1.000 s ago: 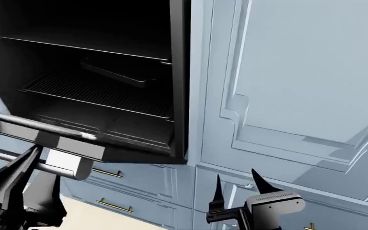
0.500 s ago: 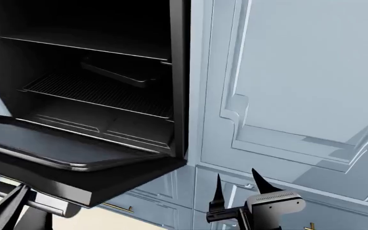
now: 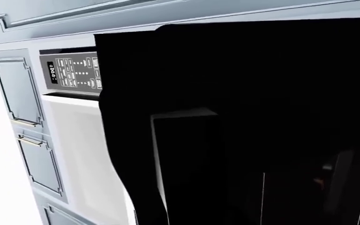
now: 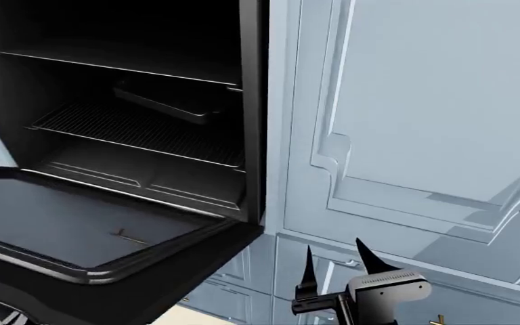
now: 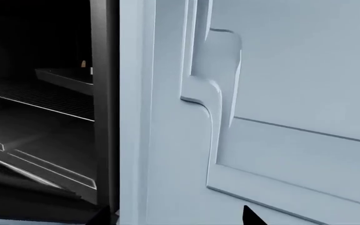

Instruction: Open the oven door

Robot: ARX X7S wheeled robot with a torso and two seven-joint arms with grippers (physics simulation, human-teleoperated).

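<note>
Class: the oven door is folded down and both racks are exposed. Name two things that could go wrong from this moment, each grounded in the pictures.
1. The left gripper is out of the head view and its wrist view is mostly black, so contact with the oven door cannot be checked; it could snag or push the door.
2. The right gripper sits open close to the cabinet front; a careless move could strike it.
</note>
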